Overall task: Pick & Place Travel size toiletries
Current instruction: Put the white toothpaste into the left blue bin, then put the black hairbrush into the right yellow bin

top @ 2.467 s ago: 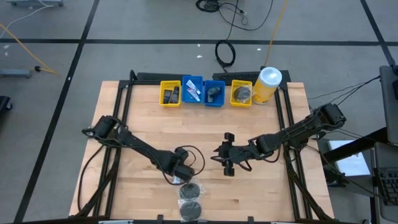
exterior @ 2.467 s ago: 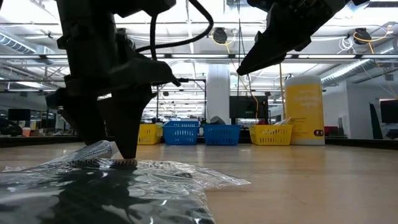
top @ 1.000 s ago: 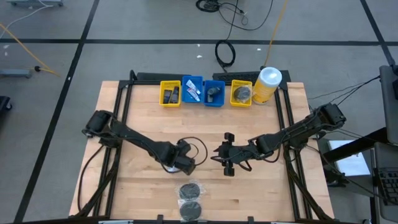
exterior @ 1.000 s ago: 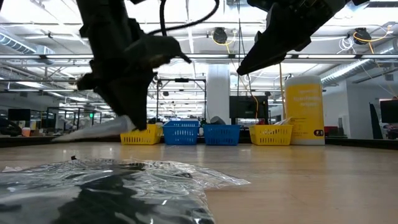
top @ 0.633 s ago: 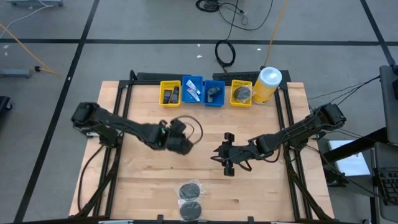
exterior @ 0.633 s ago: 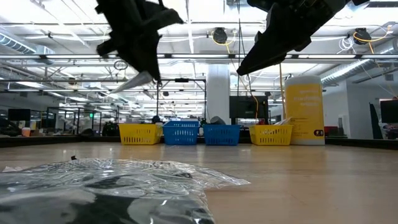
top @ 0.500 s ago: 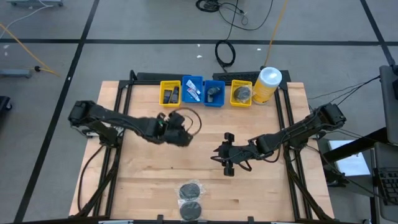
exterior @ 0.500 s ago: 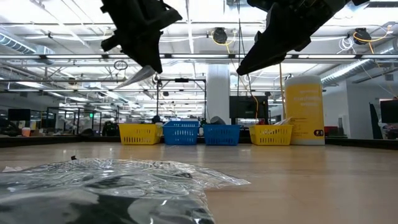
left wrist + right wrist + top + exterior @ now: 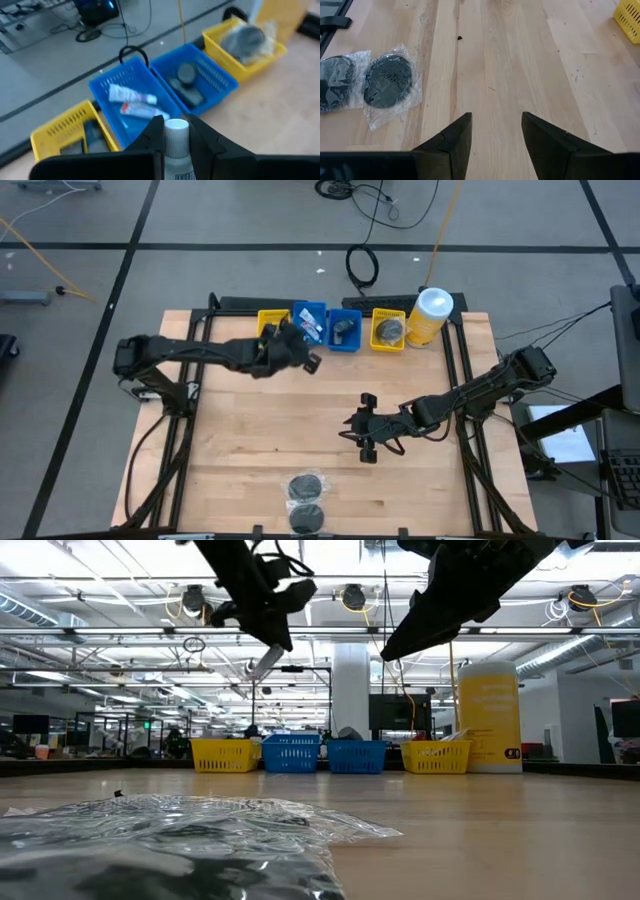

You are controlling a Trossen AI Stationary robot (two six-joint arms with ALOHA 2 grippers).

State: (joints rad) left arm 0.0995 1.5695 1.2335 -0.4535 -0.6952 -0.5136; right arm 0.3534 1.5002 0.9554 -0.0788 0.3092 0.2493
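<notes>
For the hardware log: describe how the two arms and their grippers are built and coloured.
Both arms are dark, slim, jointed links with black cables looping alongside. The left gripper and right gripper each end in two dark fingers, flat and tapering toward the tips. No markings are readable.

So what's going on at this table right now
The robot is sorting travel toiletries into bins. Its left hand holds a white-capped tube in the air near the blue bin that already holds two white tubes. The right hand hangs open over the middle of the table, holding nothing. Two wrapped dark mesh puffs lie at the near edge, not yet picked up.
</notes>
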